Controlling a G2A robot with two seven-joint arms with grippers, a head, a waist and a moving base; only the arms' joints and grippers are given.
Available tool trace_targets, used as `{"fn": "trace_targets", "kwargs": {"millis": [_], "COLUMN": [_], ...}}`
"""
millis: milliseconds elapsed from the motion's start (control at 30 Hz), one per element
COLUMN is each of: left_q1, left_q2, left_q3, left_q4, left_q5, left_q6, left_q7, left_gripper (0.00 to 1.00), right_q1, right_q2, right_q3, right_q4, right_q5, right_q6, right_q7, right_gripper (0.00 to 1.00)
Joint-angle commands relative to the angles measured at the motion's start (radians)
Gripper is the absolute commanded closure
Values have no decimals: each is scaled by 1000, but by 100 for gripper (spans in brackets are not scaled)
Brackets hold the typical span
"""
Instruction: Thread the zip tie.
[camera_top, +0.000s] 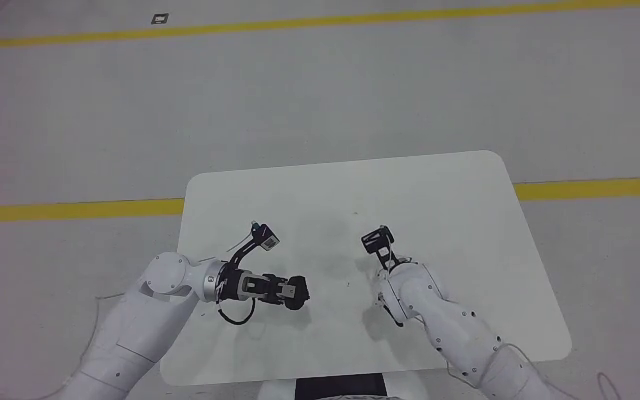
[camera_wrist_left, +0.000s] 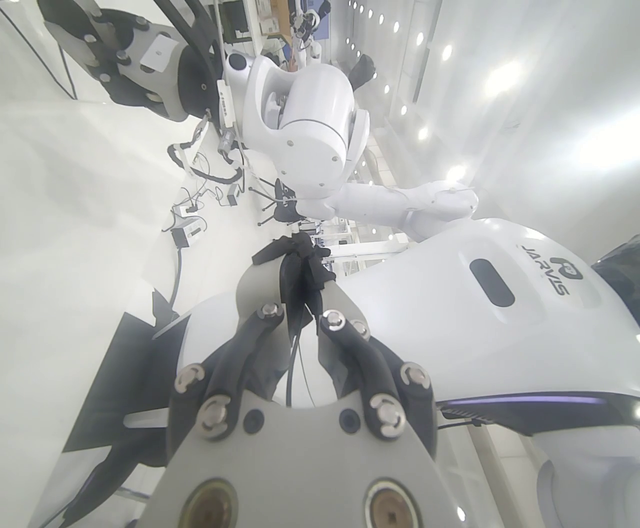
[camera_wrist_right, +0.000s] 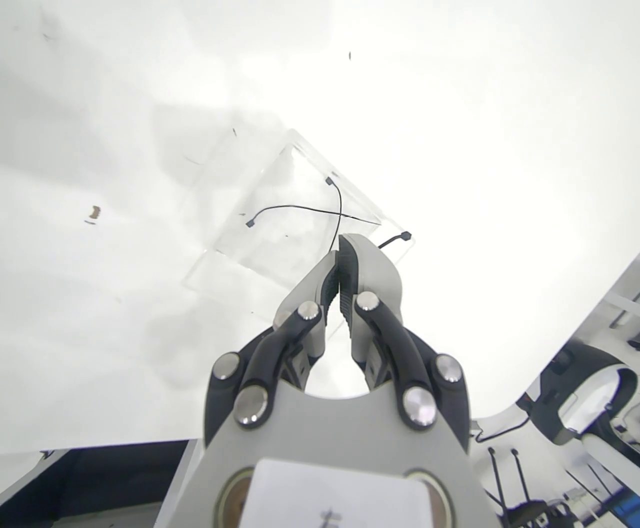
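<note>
Both claws closed: zip tie in the left, spare ties in a tray at the right.
Left gripper (camera_wrist_left: 300, 270) was held above the near left part of the white table (camera_top: 450, 200), fingers pinched together on a thin black zip tie (camera_wrist_left: 294, 350) whose strand ran back between them. Right gripper (camera_wrist_right: 339, 250) had its jaws pressed tight together, tips at the near edge of a clear tray (camera_wrist_right: 272, 240). Loose zip ties (camera_wrist_right: 295, 206) lay crossed inside the tray. One strand ran up to the tips; could not tell whether it was gripped.
</note>
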Motion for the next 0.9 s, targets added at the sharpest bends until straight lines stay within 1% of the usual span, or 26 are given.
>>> {"fn": "trace_targets", "kwargs": {"millis": [0,233,367,667,867], "left_q1": [0,0,0,0,0], "left_q2": [0,0,0,0,0], "left_q3": [0,0,0,0,0], "left_q4": [0,0,0,0,0], "left_q5": [0,0,0,0,0], "left_q6": [0,0,0,0,0], "left_q7": [0,0,0,0,0], "left_gripper": [100,100,100,100,100], "right_q1": [1,1,12,55,67], "right_q2": [2,1,0,-1,-5], "right_q3": [-1,6,6,-25,-37], "right_q4": [2,13,32,86,112], "right_q5": [0,0,0,0,0], "right_q6": [0,0,0,0,0], "right_q7": [0,0,-9,0,0], "right_gripper": [100,100,100,100,100]}}
